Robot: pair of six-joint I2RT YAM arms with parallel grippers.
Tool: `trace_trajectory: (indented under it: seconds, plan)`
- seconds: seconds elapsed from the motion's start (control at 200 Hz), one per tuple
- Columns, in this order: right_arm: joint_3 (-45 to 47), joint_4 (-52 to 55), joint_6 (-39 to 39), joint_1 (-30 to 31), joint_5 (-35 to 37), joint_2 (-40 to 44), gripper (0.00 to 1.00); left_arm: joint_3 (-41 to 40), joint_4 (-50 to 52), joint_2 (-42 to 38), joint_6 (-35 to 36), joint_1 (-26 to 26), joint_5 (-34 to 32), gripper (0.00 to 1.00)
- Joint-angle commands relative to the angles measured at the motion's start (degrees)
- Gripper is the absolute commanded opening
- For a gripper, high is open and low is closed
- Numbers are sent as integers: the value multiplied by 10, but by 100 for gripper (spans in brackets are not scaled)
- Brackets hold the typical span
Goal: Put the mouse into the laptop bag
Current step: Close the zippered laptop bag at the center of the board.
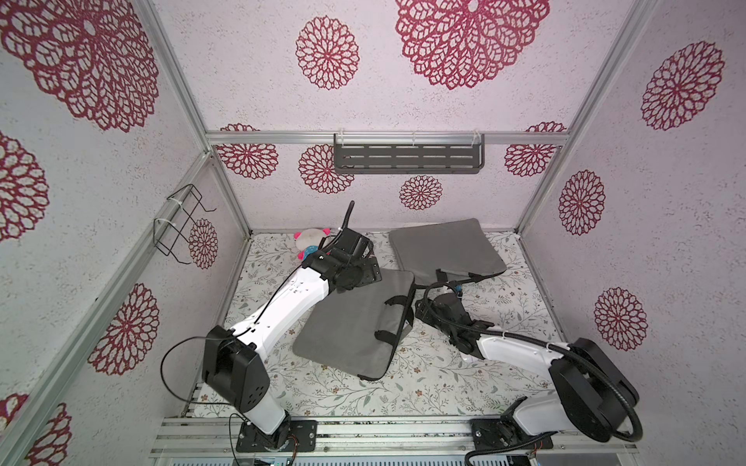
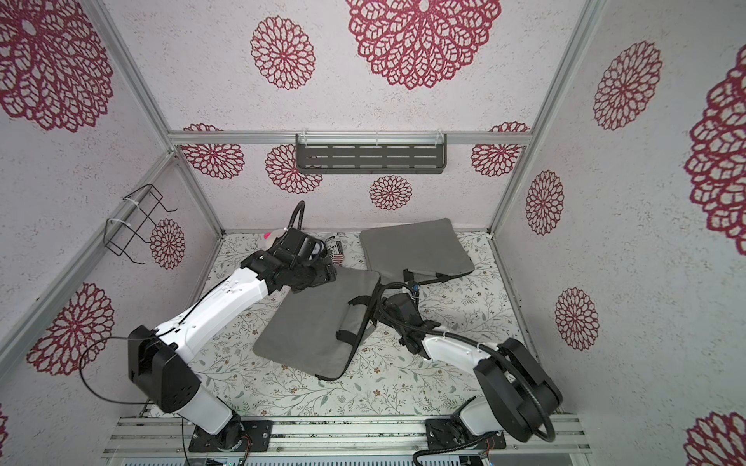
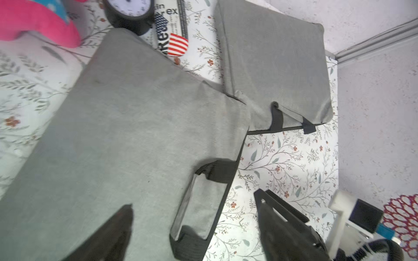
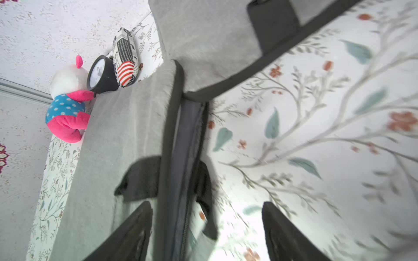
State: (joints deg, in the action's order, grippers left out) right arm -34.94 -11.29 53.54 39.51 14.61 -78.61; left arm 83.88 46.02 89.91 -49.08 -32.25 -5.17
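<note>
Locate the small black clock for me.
In the right wrist view the black clock sits far back on the left, between the pink plush toy and the flag-printed item, just past the far corner of the nearer grey laptop bag.

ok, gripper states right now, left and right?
Left gripper: jaws open, holding nothing.
Right gripper: jaws open, holding nothing.

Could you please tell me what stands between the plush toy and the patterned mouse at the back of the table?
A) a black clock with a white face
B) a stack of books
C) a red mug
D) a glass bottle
A: in the right wrist view, a black clock with a white face stands between the plush toy and the mouse.
</note>
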Motion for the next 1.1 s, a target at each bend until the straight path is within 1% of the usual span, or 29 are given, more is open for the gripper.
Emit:
trace_trajectory:
  seconds: [0.0, 0.04, 0.11, 0.155, 0.215, 0.28, 0.35, 0.42, 0.545, 0.595, 0.63, 0.72, 0.821, 0.891, 0.946, 0.981, 1.096]
  plan:
    - [4, 27, -26, 50, 43, 48, 87, -55, -29, -101, -68, 3, -56, 98]
    - [8, 32, -28, 70, 46, 61, 92, -90, -27, -140, -96, -1, -63, 98]
    - [24, -4, -43, 97, 31, 69, 99, -178, -39, -218, -151, -14, -77, 98]
    - [25, -18, -48, 105, 21, 61, 99, -240, -46, -274, -204, -25, -88, 98]
    - [17, -24, -49, 106, 14, 38, 99, -332, -47, -342, -305, -38, -102, 98]
    - [7, -26, -44, 106, 11, 10, 98, -423, -58, -401, -400, -48, -94, 98]
    - [3, -49, -37, 107, -2, -21, 95, -500, -90, -445, -447, -59, -85, 98]
    - [-12, -62, -26, 107, -7, -57, 90, -543, -100, -464, -471, -62, -83, 98]
    - [-58, -89, -28, 107, -31, -137, 76, -572, -101, -481, -469, -65, -86, 98]
    - [-80, -73, -17, 107, -22, -162, 68, -588, -111, -485, -482, -68, -87, 98]
    - [-89, -67, -3, 107, -16, -175, 64, -605, -131, -484, -492, -68, -81, 98]
    - [-93, -83, 16, 108, -11, -195, 57, -650, -197, -473, -509, -68, -56, 98]
    - [-117, -72, 21, 109, -20, -221, 39, -678, -265, -448, -517, -68, -36, 98]
    - [-141, -59, 15, 109, -31, -243, 22, -676, -273, -432, -514, -69, -37, 98]
    - [-162, -45, 13, 109, -34, -258, 11, -674, -273, -423, -514, -70, -41, 98]
    - [-172, -40, 9, 108, -33, -263, 7, -676, -273, -418, -517, -71, -43, 98]
    - [-199, -20, 8, 108, -28, -284, 0, -686, -271, -415, -533, -71, -54, 98]
